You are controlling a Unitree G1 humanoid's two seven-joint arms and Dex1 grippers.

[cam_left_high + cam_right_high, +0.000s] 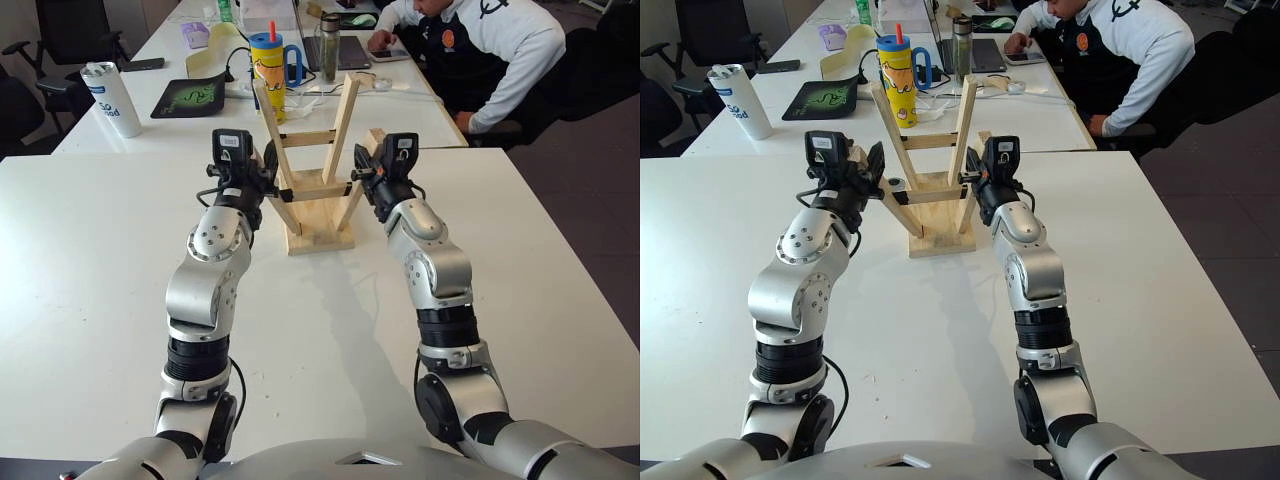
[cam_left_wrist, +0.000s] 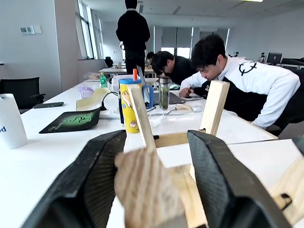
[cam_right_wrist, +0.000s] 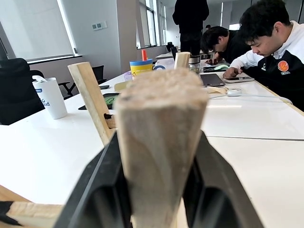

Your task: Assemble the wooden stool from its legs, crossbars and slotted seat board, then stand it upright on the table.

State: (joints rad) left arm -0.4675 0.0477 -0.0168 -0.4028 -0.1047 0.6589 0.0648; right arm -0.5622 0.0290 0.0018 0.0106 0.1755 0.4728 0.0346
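The stool (image 1: 318, 188) is sitting upside down on the table (image 1: 100, 280), all put together. The left gripper (image 1: 270, 180) and right gripper (image 1: 362, 175) are each squeezing a leg (image 3: 159, 142). Standing it upright is still waiting.

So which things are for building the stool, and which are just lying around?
For the job:
upside-down pale wooden stool
left gripper
right gripper

Lying about:
white tumbler
yellow cup with blue handle
black-and-green mouse mat
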